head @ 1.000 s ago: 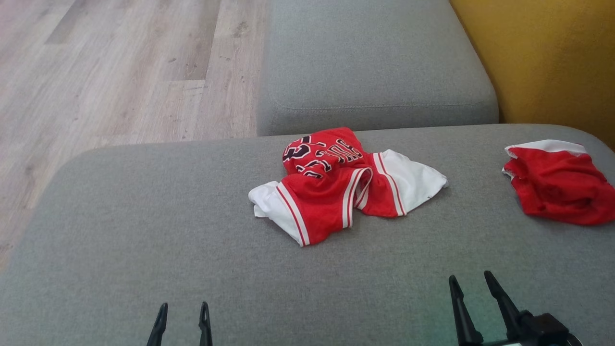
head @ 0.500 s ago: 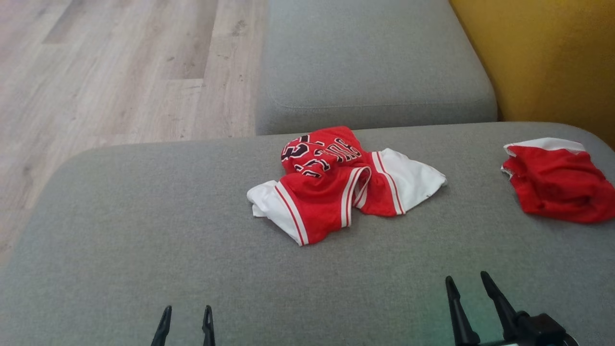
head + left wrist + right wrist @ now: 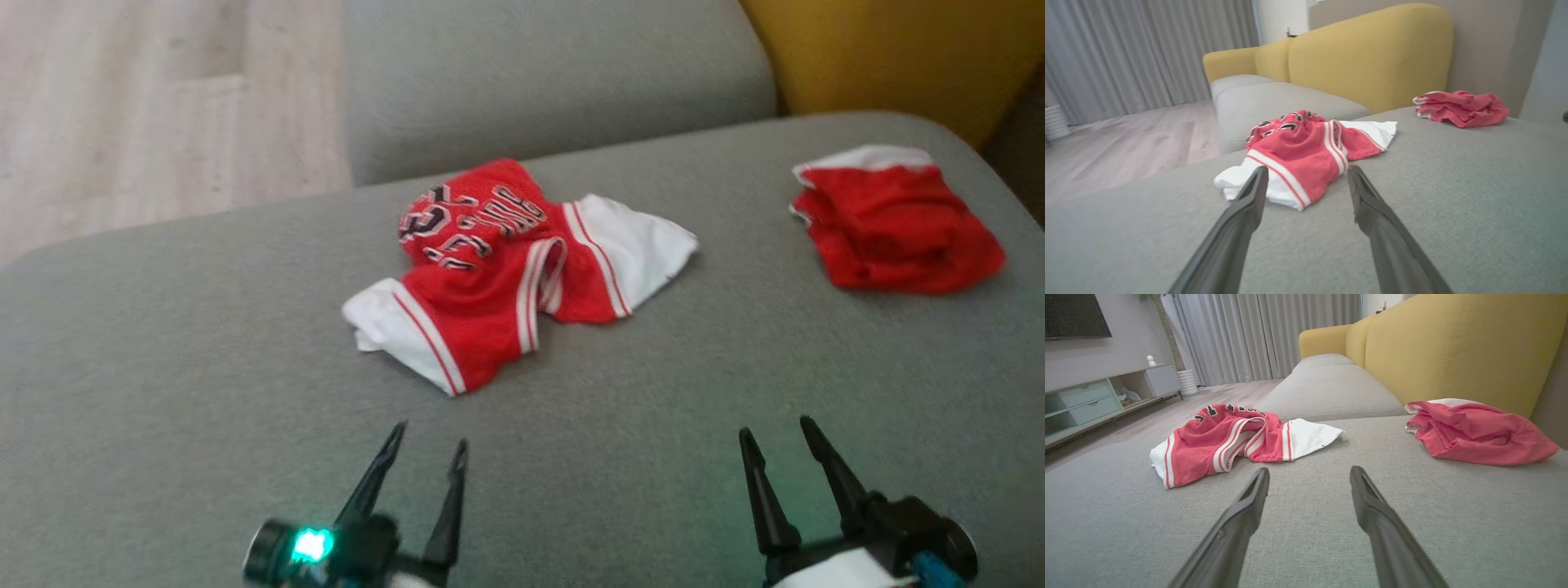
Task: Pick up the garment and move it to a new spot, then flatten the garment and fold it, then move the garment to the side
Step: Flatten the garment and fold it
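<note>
Currently both arms reach forward low over the grey sofa seat (image 3: 163,367), side by side, pointing away from the robot toward the yellow backrest (image 3: 882,49). The left fingers (image 3: 374,474) are spread wide with nothing between them, and a green light glows on the wrist behind them. They aim straight at the jersey (image 3: 490,286) (the left wrist view puts its near hem right between the two tips), though from the head a strip of bare grey shows between tips and cloth. The right fingers (image 3: 759,490) are likewise wide and empty, over bare grey fabric. They are well apart from the left pair and point toward the gap between the two pieces of clothing.

The jersey is red mesh with white side panels, red-and-white stripes and black-and-white lettering. It lies crumpled in a heap near the middle of the seat, close to the far edge where a second grey cushion (image 3: 531,73) begins. A second red garment (image 3: 894,220) with a white edge lies bunched on the robot's right near the backrest, well apart from the jersey. Pale wood floor (image 3: 122,122) shows beyond the seat on the left.
</note>
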Tool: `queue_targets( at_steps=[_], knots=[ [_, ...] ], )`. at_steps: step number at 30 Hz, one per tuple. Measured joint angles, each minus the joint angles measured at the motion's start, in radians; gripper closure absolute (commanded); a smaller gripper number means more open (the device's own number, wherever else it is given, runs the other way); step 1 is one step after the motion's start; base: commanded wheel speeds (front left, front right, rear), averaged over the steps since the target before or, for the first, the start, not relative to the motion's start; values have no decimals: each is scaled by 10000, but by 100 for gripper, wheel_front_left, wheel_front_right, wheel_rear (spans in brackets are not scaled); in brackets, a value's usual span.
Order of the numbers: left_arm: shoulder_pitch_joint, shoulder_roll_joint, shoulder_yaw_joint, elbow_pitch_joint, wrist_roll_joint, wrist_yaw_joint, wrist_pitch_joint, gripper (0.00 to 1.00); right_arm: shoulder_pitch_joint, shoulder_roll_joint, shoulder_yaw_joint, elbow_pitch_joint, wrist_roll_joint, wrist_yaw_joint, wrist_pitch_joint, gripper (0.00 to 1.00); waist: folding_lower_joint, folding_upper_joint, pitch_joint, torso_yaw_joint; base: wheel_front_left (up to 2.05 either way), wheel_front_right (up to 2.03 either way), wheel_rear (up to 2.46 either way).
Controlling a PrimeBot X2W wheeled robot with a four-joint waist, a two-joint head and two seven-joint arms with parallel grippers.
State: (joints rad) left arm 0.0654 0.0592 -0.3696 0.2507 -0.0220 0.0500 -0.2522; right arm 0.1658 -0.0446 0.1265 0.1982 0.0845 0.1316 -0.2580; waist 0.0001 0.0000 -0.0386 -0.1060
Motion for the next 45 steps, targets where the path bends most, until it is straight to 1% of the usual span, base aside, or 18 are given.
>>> queue_targets(
  at_steps=[4, 8, 12, 14, 15, 18, 21, 23, 25, 26, 29, 31, 35, 38, 42, 45],
  knots=[
    [-1480, -40, -577, 1170, 232, -201, 0, 0, -294, 0, 59, -209, 6, 0, 0, 0, 0, 0, 612, -477, 0, 0, 0],
    [-3369, -69, -821, 2681, 535, -334, 2, 0, -823, 0, 251, -378, 36, 0, 0, 0, 3, 0, 1421, -881, 0, 0, 0],
    [-5022, 35, -993, 4228, 1304, -219, 150, 0, -1354, -2, 428, -428, 61, 0, 0, 0, 3, 0, 2123, -1319, 0, 0, 0],
    [-5585, 42, -1122, 4926, 1465, -222, 376, 0, -1507, 0, 512, -430, 134, 0, 0, 0, 4, 0, 2364, -1598, 0, 0, 0],
    [-5799, 65, -1145, 5254, 1519, -215, 474, 0, -1570, -2, 533, -431, 157, 0, 0, 0, 3, 0, 2467, -1745, 0, 0, 0],
    [-6225, 163, -1129, 6165, 1639, 48, 773, 0, -1647, -2, 600, -447, 230, 0, 0, 0, 2, 0, 2719, -2171, 0, 0, 0],
    [-6601, 232, -922, 6776, 1613, 221, 951, 0, -1724, -2, 652, -453, 305, 0, 0, 0, -2, 0, 2883, -2576, 0, 0, 0],
    [-6908, 247, -784, 7101, 1430, 224, 982, 100, -1769, -2, 660, -470, 316, 0, 0, 0, -1, 0, 2951, -2805, 0, 0, 0],
    [-7085, 238, -757, 7371, 1277, 186, 997, 100, -1759, -2, 639, -474, 316, 0, 0, 0, 0, 0, 2979, -2982, 0, 0, 0],
    [-7115, 230, -731, 7465, 1172, 88, 915, 100, -1756, -2, 617, -472, 316, 0, 0, 0, -1, 0, 2965, -3028, 0, 0, 0],
    [-7133, 161, -616, 7618, 823, -272, 692, 100, -1753, -2, 619, -458, 316, 0, 0, 0, 0, 0, 2789, -3048, 0, 0, 0],
    [-7132, 105, -600, 7672, 571, -594, 593, 100, -1748, -2, 665, -441, 318, 0, 0, 0, 0, 0, 2618, -3048, 0, 0, 0],
    [-7405, -111, -823, 7102, 257, -1129, 328, 100, -1713, -2, 754, -416, 403, 0, 0, 0, -1, 0, 2200, -3027, 0, 0, 0],
    [-8319, -178, -951, 6293, 67, -1384, 207, 100, -1586, -2, 832, -397, 403, 0, 0, 0, -1, 0, 1858, -2963, 0, 0, 0],
    [-10051, -222, -936, 5494, -309, -1561, 119, 100, -1297, -2, 871, -322, 403, 0, 0, 0, -2, 0, 1443, -2821, 0, 0, 0],
    [-11420, -334, -610, 4974, -686, -1643, 65, 100, -1289, -4, 855, -301, 405, 0, 0, 0, -2, 0, 1250, -2632, 0, 0, 0]
  ],
)
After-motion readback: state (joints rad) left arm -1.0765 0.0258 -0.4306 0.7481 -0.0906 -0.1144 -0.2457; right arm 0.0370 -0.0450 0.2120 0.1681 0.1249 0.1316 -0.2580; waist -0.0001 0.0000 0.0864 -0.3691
